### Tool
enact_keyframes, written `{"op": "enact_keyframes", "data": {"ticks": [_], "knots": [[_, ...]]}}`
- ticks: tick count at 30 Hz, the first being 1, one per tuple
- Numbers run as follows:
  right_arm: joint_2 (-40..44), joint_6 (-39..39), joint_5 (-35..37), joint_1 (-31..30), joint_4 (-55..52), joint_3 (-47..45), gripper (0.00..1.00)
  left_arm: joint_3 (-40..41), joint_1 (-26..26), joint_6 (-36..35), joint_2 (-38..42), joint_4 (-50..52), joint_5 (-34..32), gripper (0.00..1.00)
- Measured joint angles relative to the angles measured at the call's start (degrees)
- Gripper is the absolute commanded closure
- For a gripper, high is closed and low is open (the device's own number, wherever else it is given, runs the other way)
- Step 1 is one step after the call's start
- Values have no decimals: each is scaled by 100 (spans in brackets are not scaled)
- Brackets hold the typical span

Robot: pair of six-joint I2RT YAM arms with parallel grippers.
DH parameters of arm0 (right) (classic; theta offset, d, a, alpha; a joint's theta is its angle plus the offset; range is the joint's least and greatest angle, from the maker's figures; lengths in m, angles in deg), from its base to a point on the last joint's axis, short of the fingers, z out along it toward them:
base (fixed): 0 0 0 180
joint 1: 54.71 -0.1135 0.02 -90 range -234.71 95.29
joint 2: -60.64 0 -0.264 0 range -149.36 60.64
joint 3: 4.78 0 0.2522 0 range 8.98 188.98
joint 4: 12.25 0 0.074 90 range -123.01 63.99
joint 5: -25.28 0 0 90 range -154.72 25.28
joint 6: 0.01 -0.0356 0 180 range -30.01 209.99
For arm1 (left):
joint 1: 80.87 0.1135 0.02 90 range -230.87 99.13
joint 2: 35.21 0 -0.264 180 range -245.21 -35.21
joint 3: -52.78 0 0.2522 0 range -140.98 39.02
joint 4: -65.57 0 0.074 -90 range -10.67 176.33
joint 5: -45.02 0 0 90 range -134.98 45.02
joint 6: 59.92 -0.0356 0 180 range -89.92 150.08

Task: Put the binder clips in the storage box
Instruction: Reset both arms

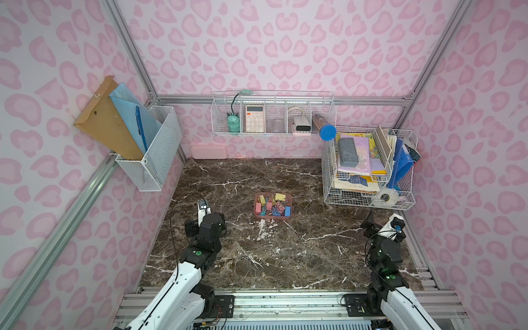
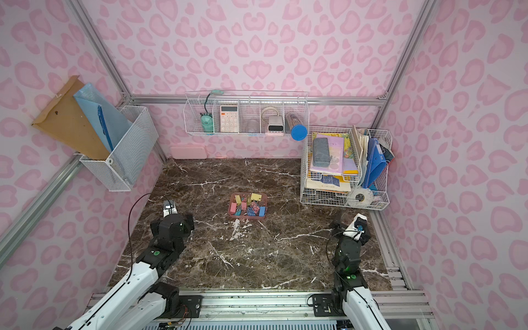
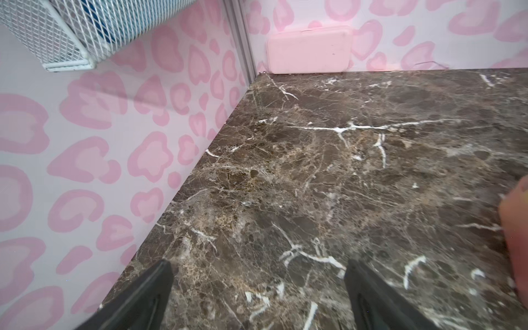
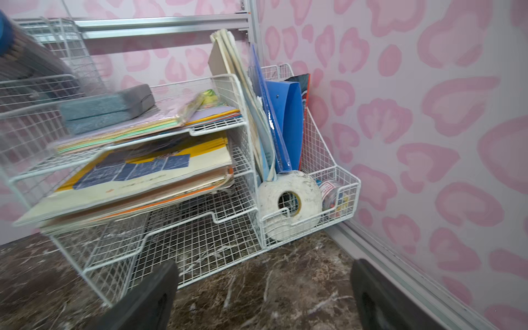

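The storage box (image 1: 273, 217) (image 2: 248, 217), a small dusty-pink tray, sits mid-table in both top views. Several binder clips (image 1: 275, 204) (image 2: 249, 205) in blue, yellow, pink and teal lie heaped inside it. No loose clip shows on the marble. My left arm (image 1: 210, 228) hangs near the left wall, left of the box. In the left wrist view my left gripper (image 3: 258, 265) is open over bare marble, with a corner of the box (image 3: 518, 234) at the frame's edge. My right arm (image 1: 384, 228) is at the right. My right gripper (image 4: 264, 265) is open and empty, facing the wire rack.
A white wire file rack (image 1: 368, 197) (image 4: 200, 237) with papers, folders and a tape roll (image 4: 288, 200) stands at the back right. A pale pink closed case (image 1: 208, 151) (image 3: 308, 50) leans on the back wall. Wire baskets (image 1: 151, 160) hang on the walls.
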Motion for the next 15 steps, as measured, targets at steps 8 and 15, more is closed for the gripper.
{"op": "enact_keyframes", "data": {"ticks": [8, 15], "knots": [[-2900, 382, -608, 323, 1499, 472, 2, 293, 1268, 20, -787, -1397, 898, 1], [-4192, 476, -614, 350, 2465, 804, 1, 428, 1394, -52, -1613, -2500, 1727, 1]]}}
